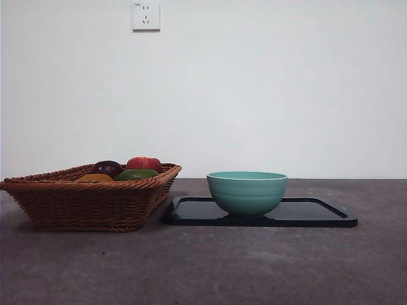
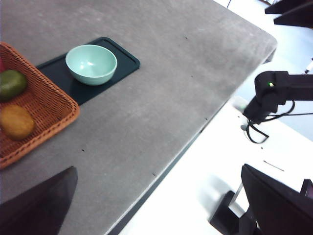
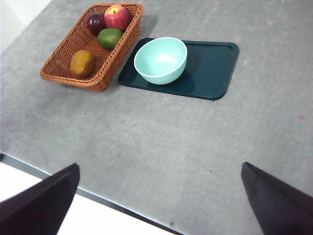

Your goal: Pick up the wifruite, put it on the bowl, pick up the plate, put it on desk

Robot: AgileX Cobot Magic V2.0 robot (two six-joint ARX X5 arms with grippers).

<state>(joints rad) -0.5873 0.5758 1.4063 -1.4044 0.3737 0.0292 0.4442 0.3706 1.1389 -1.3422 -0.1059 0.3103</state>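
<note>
The wifruite (image 3: 82, 63), a dull brownish-orange oval, lies in the near end of a wicker basket (image 3: 63, 73); it also shows in the left wrist view (image 2: 16, 121) and just over the basket's rim in the front view (image 1: 95, 178). The mint-green bowl (image 1: 247, 190) (image 3: 161, 59) (image 2: 91, 63) stands empty on the left part of the plate (image 1: 318, 213) (image 3: 215, 68) (image 2: 124, 58), a dark flat rectangular tray on the desk (image 1: 254, 267). My left gripper (image 2: 158, 168) and right gripper (image 3: 160, 165) both hang open, high above the desk's front edge, far from everything.
In the basket (image 1: 82, 203) are also a dark purple fruit (image 3: 96, 22), a red apple (image 3: 117, 16) and a green fruit (image 3: 109, 37). The basket touches the plate's left edge. The desk's front edge (image 3: 98, 196) runs below both grippers. A dark stand (image 2: 274, 93) stands off the desk.
</note>
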